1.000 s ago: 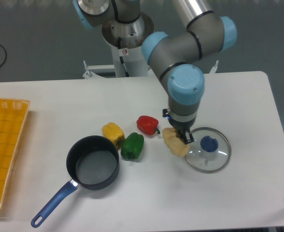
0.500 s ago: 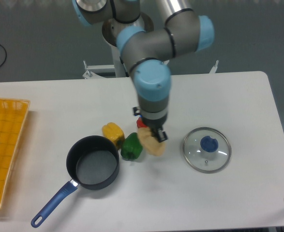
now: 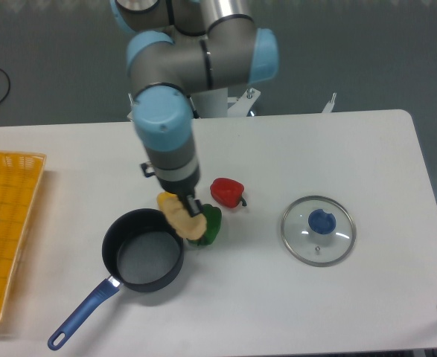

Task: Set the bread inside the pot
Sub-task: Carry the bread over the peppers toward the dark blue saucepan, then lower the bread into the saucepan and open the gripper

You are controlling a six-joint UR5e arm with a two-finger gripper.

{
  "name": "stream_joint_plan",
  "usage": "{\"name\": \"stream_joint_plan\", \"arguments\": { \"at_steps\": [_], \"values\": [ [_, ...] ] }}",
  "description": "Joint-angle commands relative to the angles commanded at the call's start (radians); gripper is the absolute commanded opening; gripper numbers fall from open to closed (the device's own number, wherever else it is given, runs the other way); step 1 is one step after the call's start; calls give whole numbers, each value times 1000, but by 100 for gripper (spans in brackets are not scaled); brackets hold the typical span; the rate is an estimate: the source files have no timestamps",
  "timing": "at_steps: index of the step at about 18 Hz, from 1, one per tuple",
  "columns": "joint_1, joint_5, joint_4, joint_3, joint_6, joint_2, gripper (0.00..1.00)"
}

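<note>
Since a second ago, we log the bread (image 3: 185, 221) carried leftward from beside the lid (image 3: 318, 230), past the peppers, to the pot's (image 3: 143, 250) right rim: transfer nearly complete, release pending. Pincer (image 3: 189, 210): narrowly parted, clenched on the bread, held clear of the worktop (image 3: 337, 149).
</note>
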Motion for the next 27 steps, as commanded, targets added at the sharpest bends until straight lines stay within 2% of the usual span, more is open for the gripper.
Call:
{"name": "stream_joint_plan", "arguments": {
  "at_steps": [4, 9, 16, 18, 20, 21, 22, 24, 26, 27],
  "values": [
    [-52, -2, 8, 0, -69, -9, 0],
    [-55, 0, 20, 0, -72, -63, 0],
    [-52, 11, 101, 0, -74, -117, 1],
    [-52, 11, 109, 0, -72, -126, 10],
    [-52, 11, 112, 0, -71, -140, 28],
    [-52, 15, 117, 0, -66, -143, 56],
    [-54, 32, 130, -2, -66, -146, 67],
    [-54, 44, 143, -2, -65, -147, 79],
    [-54, 44, 143, -2, -65, -146, 84],
    [-54, 44, 144, -2, -65, -146, 90]
  ]
}}
